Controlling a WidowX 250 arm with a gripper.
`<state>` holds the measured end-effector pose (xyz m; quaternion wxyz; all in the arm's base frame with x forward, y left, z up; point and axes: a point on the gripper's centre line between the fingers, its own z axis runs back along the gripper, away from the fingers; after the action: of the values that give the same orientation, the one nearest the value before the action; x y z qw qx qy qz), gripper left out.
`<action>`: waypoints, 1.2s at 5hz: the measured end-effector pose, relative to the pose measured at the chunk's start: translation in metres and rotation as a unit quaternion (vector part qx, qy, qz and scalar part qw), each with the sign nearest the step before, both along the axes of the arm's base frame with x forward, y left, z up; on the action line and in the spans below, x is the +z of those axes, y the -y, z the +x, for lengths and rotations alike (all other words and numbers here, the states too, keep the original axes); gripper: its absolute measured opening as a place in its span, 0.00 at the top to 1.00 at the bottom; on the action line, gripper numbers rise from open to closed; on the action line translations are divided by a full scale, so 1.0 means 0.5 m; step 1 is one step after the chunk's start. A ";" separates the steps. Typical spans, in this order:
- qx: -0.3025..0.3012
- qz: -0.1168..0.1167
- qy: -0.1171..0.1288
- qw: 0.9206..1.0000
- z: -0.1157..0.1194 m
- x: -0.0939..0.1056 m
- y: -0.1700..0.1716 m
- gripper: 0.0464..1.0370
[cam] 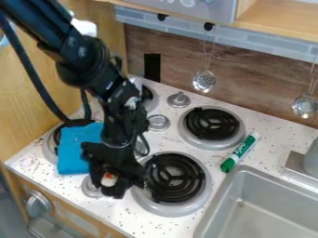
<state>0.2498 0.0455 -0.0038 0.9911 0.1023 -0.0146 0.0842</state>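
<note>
Toy kitchen (stove burners (213, 123), grey sink (267, 204), hanging ladles (204, 81)).

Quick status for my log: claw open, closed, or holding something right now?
Claw: closed, apparently holding a small white-and-orange object.

A brown wood-grain wall (255, 86) stands at the far side beneath grey-blue rectangular tiles (264, 43); a pale yellowish wooden panel (22, 88) rises at left.

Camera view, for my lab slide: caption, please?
Black robot tool at small white-orange object, beside blue cloth, above speckled white stovetop.
</note>
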 end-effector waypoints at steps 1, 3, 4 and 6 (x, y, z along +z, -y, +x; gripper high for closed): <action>0.018 0.000 -0.014 1.000 0.004 -0.021 -0.017 0.45; 0.030 0.006 -0.041 0.999 0.005 -0.056 -0.028 0.45; 0.024 0.003 -0.039 0.999 0.007 -0.062 -0.026 0.40; 0.013 -0.016 -0.036 0.999 0.018 -0.057 -0.014 0.03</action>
<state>0.2589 0.0526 -0.0322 0.9913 0.0893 0.0238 0.0933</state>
